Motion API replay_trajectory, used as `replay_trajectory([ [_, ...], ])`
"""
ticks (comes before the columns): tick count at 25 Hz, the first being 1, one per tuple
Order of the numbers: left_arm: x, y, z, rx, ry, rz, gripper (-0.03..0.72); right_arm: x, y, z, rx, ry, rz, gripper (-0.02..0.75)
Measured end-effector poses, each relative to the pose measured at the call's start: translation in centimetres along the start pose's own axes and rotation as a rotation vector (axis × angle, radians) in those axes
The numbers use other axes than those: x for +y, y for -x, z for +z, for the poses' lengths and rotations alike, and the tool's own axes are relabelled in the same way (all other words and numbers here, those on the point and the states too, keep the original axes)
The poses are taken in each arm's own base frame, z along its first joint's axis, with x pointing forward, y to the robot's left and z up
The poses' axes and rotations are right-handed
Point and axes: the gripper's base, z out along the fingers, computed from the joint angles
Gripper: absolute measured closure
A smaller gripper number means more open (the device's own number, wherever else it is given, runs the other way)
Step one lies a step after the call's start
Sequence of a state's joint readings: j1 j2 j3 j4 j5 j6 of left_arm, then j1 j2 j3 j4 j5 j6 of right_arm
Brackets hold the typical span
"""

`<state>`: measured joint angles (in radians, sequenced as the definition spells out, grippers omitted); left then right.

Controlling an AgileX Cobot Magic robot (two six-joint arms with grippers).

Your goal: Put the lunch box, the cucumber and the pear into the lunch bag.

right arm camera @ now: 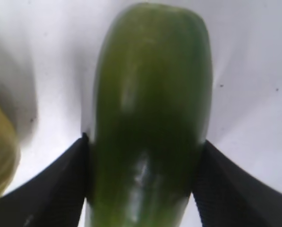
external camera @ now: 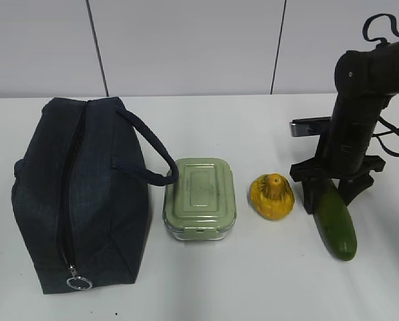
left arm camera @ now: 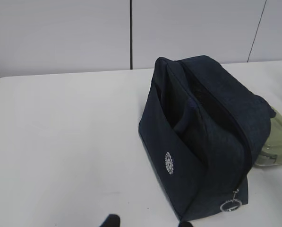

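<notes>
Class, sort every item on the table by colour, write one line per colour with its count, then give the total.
Green: 2, the lunch box and the cucumber
Yellow-orange: 1, the pear
Dark navy: 1, the lunch bag
Total: 4

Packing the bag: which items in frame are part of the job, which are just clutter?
Job items:
- dark navy fabric lunch bag
- pale green-lidded lunch box
- dark green cucumber, between the right gripper fingers
- yellow-orange pear

Clutter:
- nothing else visible on the white table
</notes>
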<state>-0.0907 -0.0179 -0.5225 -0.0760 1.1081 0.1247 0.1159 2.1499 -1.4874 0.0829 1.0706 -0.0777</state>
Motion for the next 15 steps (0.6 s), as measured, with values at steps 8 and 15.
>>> replay_trajectory([
  [8, 0.0, 0.0, 0.0, 0.000, 0.000, 0.000, 0.450, 0.0, 0.4, -0.8, 0.003, -0.005, -0.005, 0.311],
  [15, 0.0, 0.0, 0.0, 0.000, 0.000, 0.000, 0.450, 0.1, 1.7, -3.8, -0.032, -0.013, -0.019, 0.311],
])
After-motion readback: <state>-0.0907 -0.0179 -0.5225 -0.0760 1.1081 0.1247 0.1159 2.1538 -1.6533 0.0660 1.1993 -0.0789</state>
